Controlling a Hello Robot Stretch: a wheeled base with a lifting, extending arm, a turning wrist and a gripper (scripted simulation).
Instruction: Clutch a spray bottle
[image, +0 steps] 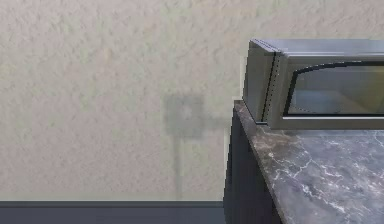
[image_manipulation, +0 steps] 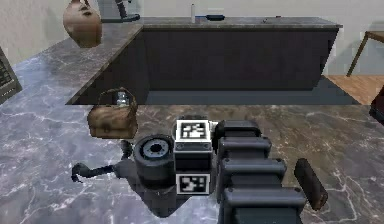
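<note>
My gripper reaches toward the arm side view's left, low over a grey marble countertop. Its dark round body sits just left of the two white marker squares. A brown bag with a loop handle stands on the marble close behind the fingers, so I cannot tell whether the gripper holds anything. The arm's dark bar rises from the bottom edge.
A brown vase stands at the counter's far left corner. A long dark counter runs across the back, with wooden floor at the right. In the forward view, a silver microwave sits on a marble counter against a beige wall.
</note>
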